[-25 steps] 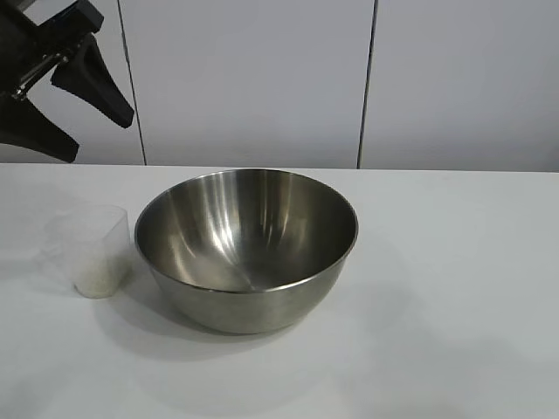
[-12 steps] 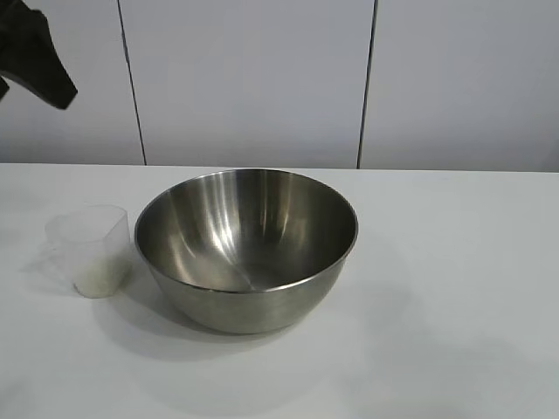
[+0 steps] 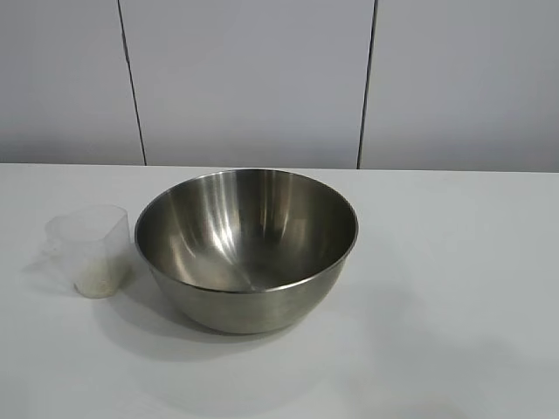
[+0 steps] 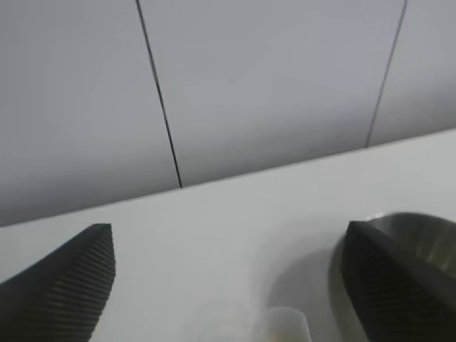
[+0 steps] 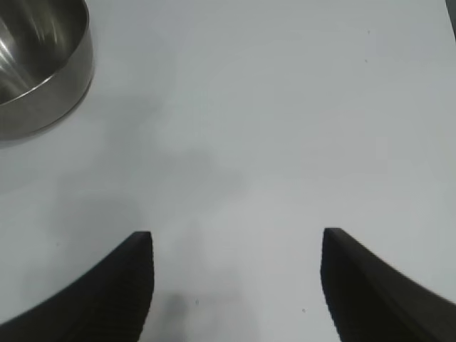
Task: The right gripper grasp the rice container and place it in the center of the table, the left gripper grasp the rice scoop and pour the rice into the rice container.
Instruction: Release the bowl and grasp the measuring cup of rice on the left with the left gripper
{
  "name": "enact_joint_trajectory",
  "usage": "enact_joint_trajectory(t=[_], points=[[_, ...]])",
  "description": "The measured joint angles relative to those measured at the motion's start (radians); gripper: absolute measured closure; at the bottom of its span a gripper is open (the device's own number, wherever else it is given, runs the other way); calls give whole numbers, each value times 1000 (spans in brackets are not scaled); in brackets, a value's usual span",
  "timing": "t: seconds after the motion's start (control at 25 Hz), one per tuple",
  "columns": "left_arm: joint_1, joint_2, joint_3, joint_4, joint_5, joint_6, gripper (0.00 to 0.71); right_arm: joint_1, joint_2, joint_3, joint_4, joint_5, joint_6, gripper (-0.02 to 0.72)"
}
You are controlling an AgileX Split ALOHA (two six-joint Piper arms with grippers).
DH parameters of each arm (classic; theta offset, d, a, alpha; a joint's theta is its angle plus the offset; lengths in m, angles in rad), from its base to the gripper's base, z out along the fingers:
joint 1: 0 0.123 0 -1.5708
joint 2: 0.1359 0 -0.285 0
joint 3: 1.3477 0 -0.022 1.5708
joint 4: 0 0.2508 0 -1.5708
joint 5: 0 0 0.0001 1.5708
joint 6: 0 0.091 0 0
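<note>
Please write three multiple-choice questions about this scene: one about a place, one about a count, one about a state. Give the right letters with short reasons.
1. In the exterior view, where is the scoop?
A. left of the bowl
B. inside the bowl
C. right of the bowl

2. How many containers stand on the table?
A. one
B. two
C. three

3. What is the state of the left tool?
A. shut on the scoop
B. shut on the bowl
C. open, holding nothing

Answers:
1 A: it stands beside the bowl's left wall.
2 B: only scoop and bowl show.
3 C: its wrist view shows both fingers wide apart with nothing between them.
</note>
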Motion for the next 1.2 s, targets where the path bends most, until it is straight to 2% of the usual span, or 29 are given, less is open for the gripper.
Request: enact_joint_trajectory(t=[0.12, 0.36, 0.44, 0.6, 0.8, 0.92, 1.08, 1.2], points=[[0, -74, 146, -2, -120, 0, 85, 0, 0, 0, 0, 0, 0, 239], [0, -71, 340, -7, -202, -54, 85, 0, 0, 0, 0, -1, 0, 239], [0, -64, 401, 58, -295, -151, 93, 0, 0, 0, 0, -1, 0, 239], [9, 1, 529, 310, -573, -482, 133, 0, 0, 0, 0, -1, 0, 239], [79, 257, 561, 512, -783, -694, 142, 0, 0, 0, 0, -1, 0, 239], [123, 468, 561, 584, -964, -760, 144, 0, 0, 0, 0, -1, 0, 239], [176, 745, 560, 645, -1204, -779, 143, 0, 0, 0, 0, -1, 0, 239], [197, 913, 548, 688, -1272, -762, 143, 0, 0, 0, 0, -1, 0, 239]])
